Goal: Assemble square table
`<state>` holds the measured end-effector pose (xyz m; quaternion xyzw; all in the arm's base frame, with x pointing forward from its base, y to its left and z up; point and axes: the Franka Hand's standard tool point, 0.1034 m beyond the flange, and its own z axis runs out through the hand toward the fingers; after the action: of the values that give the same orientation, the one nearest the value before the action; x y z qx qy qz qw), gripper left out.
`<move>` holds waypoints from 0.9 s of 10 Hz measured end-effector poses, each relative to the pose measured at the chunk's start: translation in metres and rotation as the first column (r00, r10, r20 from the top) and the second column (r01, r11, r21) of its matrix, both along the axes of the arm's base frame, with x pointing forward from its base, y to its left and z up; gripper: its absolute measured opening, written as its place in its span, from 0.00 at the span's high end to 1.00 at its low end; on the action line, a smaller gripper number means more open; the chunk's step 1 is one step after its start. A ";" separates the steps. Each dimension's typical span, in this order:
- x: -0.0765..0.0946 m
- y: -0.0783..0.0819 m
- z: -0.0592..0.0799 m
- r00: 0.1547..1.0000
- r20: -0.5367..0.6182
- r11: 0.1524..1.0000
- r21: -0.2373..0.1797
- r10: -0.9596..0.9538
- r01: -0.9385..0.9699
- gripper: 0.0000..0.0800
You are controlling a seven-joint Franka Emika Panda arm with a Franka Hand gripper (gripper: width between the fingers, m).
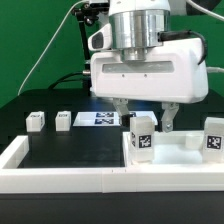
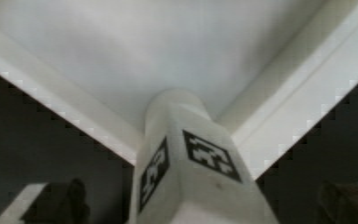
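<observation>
1. The square slab (image 1: 182, 152) lies on the dark bench (image 1: 70, 146), and every place below is given from it. In the wrist view, one of its corners runs under the camera.
2. One tagged leg (image 1: 143, 137) stands upright on the slab, at the corner nearest the middle of the bench. It looks planted at a corner hole, though the hole itself is hidden under it.
3. The tool (image 1: 147, 120) hangs straight over that leg with its fingers (image 2: 60, 201) spread apart. One finger stands on each side of the leg, with a gap showing on both sides, so nothing is gripped.
4. My reading is that the step in hand is fitting this leg and it is near its end. How firmly the leg is seated cannot be told.
5. A fourth leg (image 1: 213, 137) stands at the slab's far side from the first. I cannot tell whether it is on the slab or just beside it.
6. Two loose legs (image 1: 36, 121) (image 1: 64, 119) stand well away from the slab, beyond the marker board (image 1: 98, 118).
7. The next move likely calls for a straight lift so the fingers clear the leg's top without nudging it. After that comes a reach past the marker board for a loose leg.
</observation>
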<state>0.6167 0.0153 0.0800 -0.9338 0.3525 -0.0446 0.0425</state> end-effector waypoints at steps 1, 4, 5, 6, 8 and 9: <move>0.000 0.002 0.000 0.992 -0.001 0.992 -0.016 0.127 -0.127 0.19; -0.002 0.004 0.001 0.915 -0.024 0.914 -0.039 0.403 -0.403 0.19; -0.002 0.004 0.001 0.873 -0.024 0.872 -0.049 0.487 -0.487 0.19; -0.001 0.003 0.001 0.833 -0.024 0.831 -0.061 0.552 -0.553 0.19; 0.001 -0.003 0.000 0.695 -0.036 0.689 -0.101 0.718 -0.717 0.19; 0.002 -0.005 0.000 0.641 -0.040 0.634 -0.112 0.766 -0.765 0.19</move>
<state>0.6182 0.0098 0.0801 -0.9956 -0.0798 -0.0483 0.0040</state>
